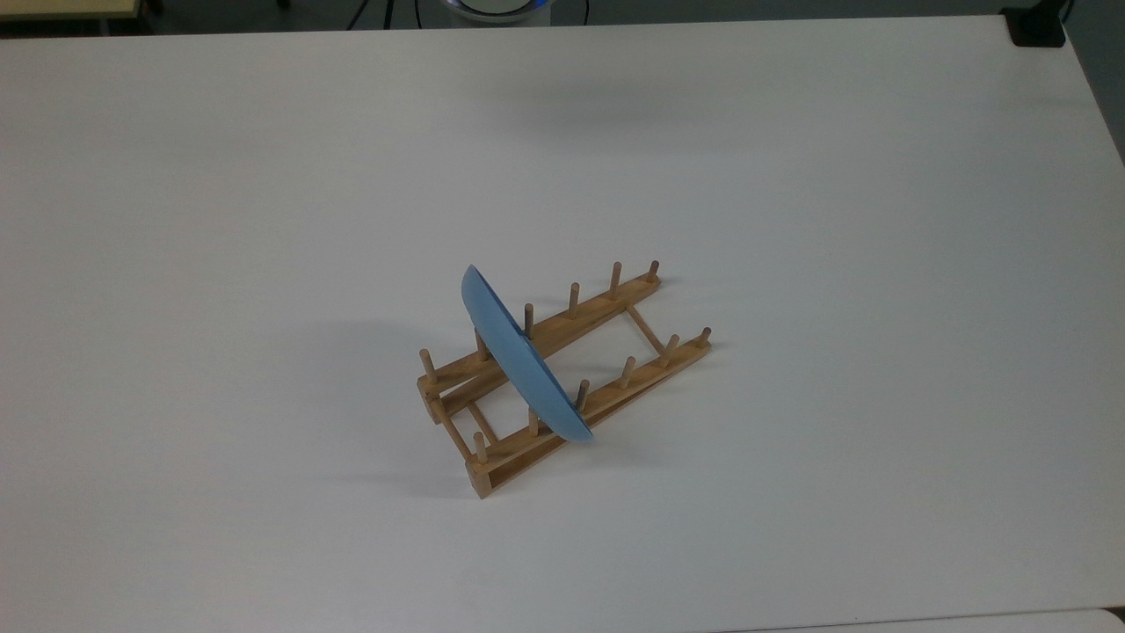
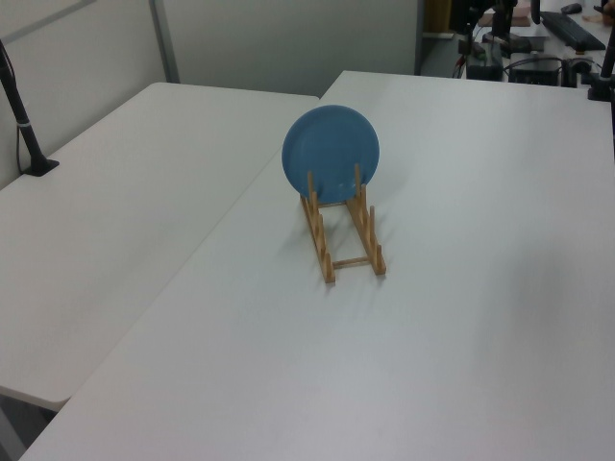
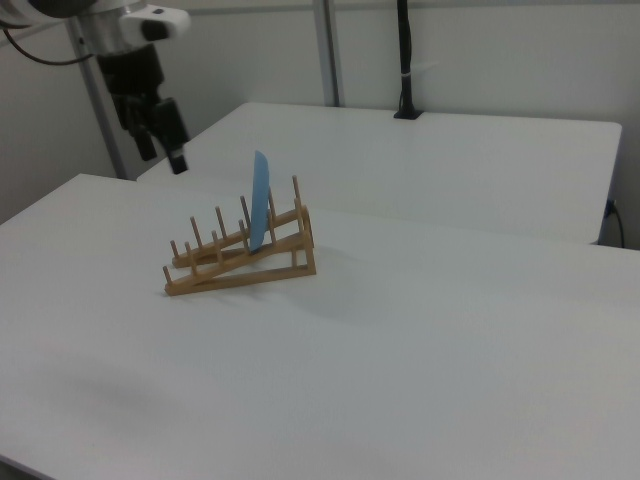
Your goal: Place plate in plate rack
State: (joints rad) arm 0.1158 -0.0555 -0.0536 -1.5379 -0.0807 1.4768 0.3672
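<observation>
The light-blue plate stands on edge in the wooden plate rack, slotted between pegs near the rack's raised end. In the left view the plate faces the camera, with the rack running toward it. In the right view the plate appears edge-on in the rack. My gripper hangs high at the right view's upper left, well above and away from the rack. It is open with nothing between its fingers.
The rack sits mid-table on a white tabletop. A second white table adjoins it, carrying a black clamped post. A black mount sits at the top view's far right corner. The robot base is at the far edge.
</observation>
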